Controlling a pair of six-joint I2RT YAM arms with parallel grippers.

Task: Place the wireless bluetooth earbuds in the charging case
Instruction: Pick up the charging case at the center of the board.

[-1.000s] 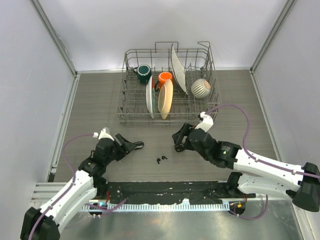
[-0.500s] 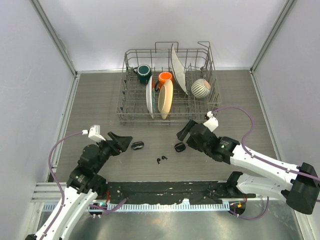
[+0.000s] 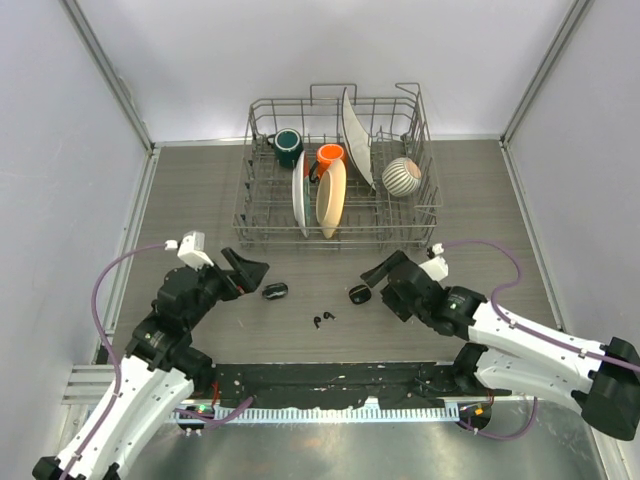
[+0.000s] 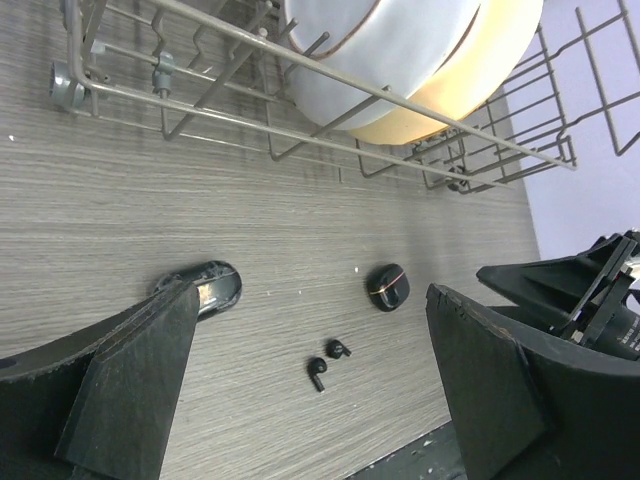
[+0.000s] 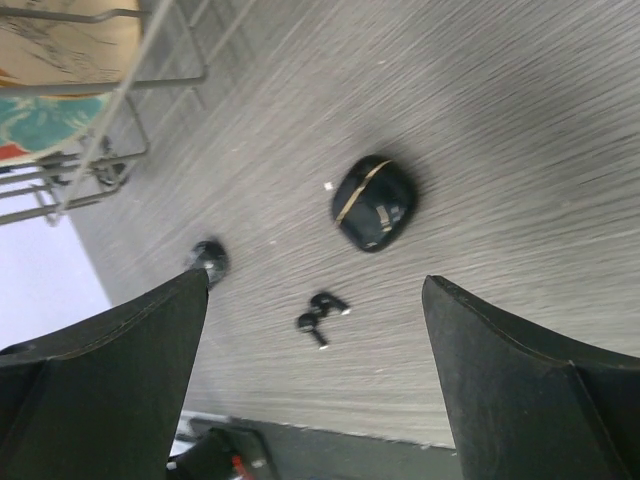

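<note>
Grey table [image 3: 190,200], dish rack [image 3: 398,237] holding plates [image 3: 331,197] and mugs [image 3: 289,146], earbuds [image 3: 322,319] outside charging case [image 3: 360,293]

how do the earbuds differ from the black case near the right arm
The earbuds are far smaller than the case. Each earbud has a short stem; the case is a smooth oval with a thin gold seam. Both are black, lying loose on the table.

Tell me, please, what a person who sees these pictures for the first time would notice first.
First, the wire dish rack at the back of the table, filled with plates and mugs. In front of it, two tiny black earbuds lie roughly between two glossy black oval cases, with the open left gripper and right gripper at either side.
</note>
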